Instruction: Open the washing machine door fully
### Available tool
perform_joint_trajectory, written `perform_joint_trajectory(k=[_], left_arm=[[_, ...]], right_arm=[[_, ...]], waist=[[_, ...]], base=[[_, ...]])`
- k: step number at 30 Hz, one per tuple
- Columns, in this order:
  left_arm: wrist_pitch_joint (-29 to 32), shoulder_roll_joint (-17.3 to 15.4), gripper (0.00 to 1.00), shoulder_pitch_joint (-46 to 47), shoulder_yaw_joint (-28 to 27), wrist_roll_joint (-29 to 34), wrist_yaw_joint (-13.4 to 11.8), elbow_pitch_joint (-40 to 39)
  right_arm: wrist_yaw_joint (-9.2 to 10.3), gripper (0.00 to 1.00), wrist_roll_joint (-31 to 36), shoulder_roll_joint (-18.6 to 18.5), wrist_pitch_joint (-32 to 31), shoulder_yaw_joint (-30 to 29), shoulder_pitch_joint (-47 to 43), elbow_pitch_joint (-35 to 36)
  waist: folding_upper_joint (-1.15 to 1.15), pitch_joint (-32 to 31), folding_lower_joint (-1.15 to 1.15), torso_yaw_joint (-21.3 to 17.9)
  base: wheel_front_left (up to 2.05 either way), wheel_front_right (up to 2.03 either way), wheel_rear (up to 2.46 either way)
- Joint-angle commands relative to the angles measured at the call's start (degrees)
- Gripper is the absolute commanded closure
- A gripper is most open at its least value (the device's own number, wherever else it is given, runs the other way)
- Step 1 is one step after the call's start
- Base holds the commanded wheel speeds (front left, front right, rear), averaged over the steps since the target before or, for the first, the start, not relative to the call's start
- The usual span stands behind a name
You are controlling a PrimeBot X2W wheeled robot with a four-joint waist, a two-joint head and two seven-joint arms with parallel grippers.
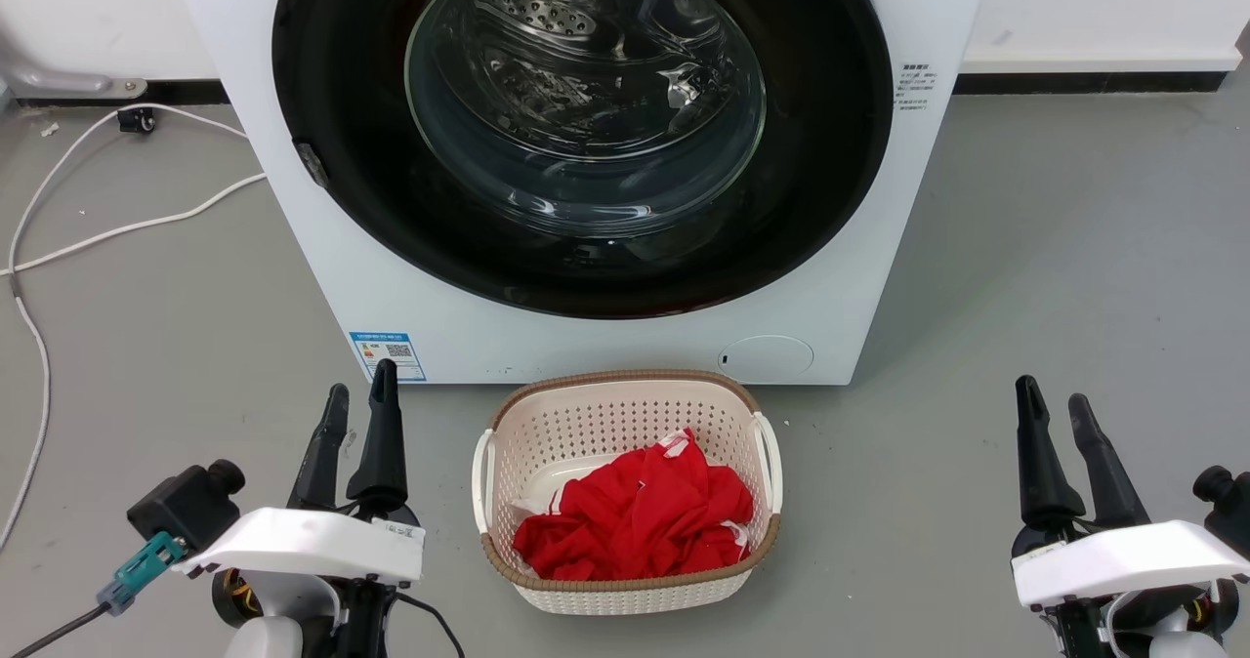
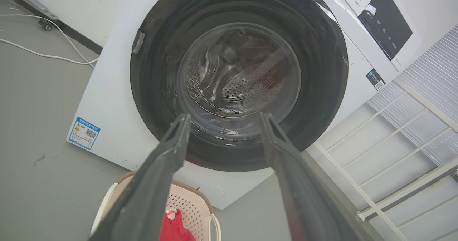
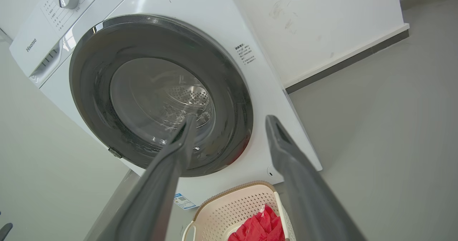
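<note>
Okay, the washing machine (image 1: 293, 287) fills the upper middle of the head view, and the washing machine door (image 1: 584, 102) sits shut, flush against the white front, black ring around the glass bowl. My left pincer (image 1: 360, 378) hangs at the lower left, fingers parted all the way, nothing between them. My right pincer (image 1: 1052, 390) is at the lower right, likewise parted and empty. Both are well short of the door.

As I read it, this door is stiff and hinged, so it won't flex. I expect a latch to resist first, then a free swing. The glossy ring looks slippery, with no purchase on its flat face, and I'd rather keep the fingers off the glass.

There's a small grey tab (image 1: 311, 162) on the rim at the left of the frame. I take that for the catch side, though I can't make out a proper recess. I'd hook a finger behind the rim there and pull outward in an arc.

The laundry basket (image 1: 625, 385) with the red garment (image 1: 635, 516) sits on the floor just in front, under the door. I judge the door swings above it, but my arm may not.
</note>
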State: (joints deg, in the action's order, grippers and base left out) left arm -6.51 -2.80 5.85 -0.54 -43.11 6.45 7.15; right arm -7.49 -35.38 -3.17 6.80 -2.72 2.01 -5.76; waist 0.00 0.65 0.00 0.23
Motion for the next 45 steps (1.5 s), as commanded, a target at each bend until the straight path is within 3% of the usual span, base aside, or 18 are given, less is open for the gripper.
perform_joint_trajectory(k=[1,45], left_arm=[[-0.59,-0.16,0.00,1.15,0.18,2.10,-0.21,-0.37],[-6.55,-0.14,0.00,0.04,3.35,31.41,-2.96,1.14]], right_arm=[[0.00,0.00,2.20,0.07,0.55,-0.01,-0.17,0.44],[0.01,0.00,29.01,0.31,4.05,0.74,-2.04,0.81]], waist=[[0.00,0.06,0.00,-0.01],[0.00,-0.65,0.00,0.01]], base=[[0.00,0.00,0.00],[0.00,0.00,0.00]])
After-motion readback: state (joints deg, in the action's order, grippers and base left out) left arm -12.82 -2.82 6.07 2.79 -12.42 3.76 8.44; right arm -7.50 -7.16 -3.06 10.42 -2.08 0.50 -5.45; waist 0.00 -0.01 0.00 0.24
